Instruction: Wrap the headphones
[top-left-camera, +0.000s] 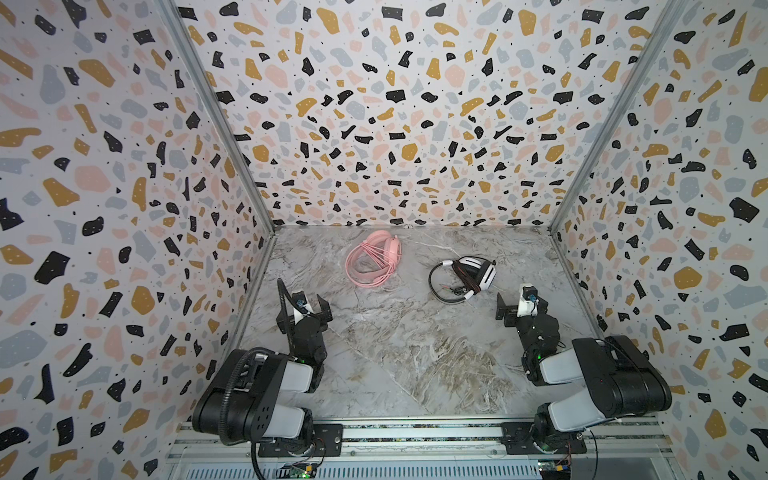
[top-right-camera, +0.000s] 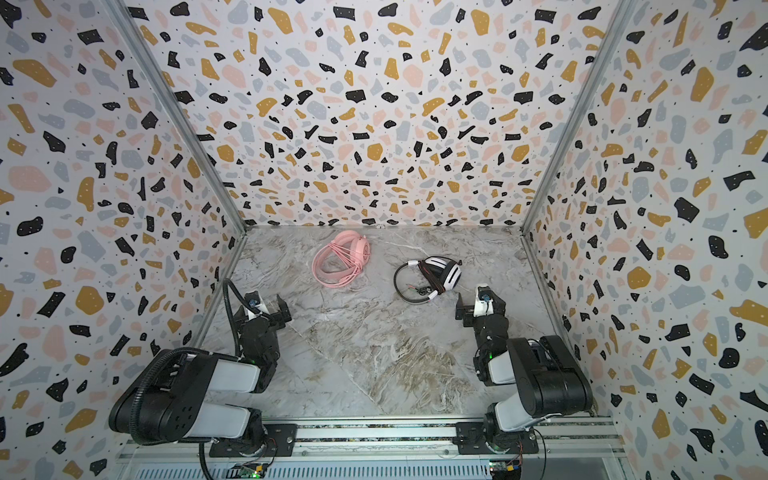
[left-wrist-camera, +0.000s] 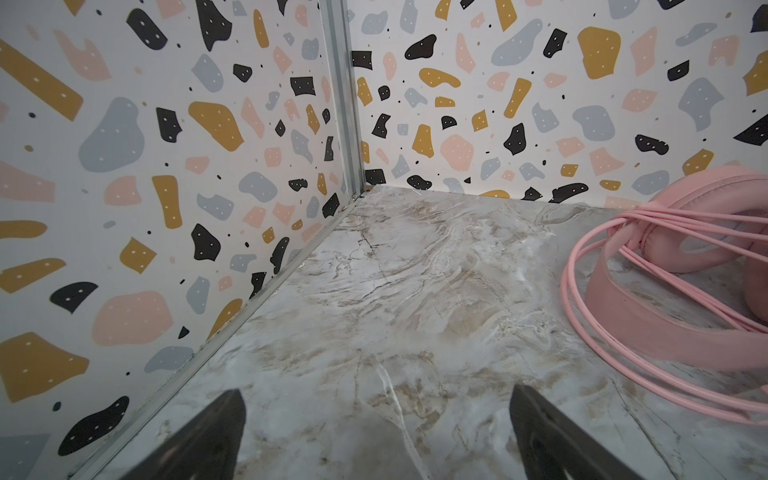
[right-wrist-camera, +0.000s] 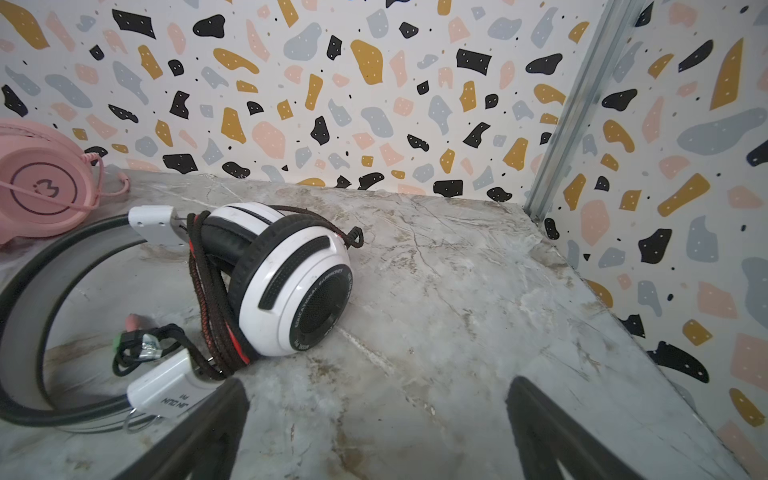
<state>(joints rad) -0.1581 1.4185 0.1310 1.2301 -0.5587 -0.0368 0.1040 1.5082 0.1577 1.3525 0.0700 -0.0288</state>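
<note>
Both top views put the white-and-black headset (top-left-camera: 465, 276) just up-left of my right gripper (top-left-camera: 520, 306), whose jaws are spread wide and empty. Its long axis runs from the earcups toward lower left. The pink headset (top-left-camera: 372, 259) lies upper centre, nearer my left gripper (top-left-camera: 305, 311), which is also spread and holds nothing. Bare table (top-left-camera: 395, 353) fills the lower centre, and the back wall (top-left-camera: 395, 166) is close behind pink.
</note>
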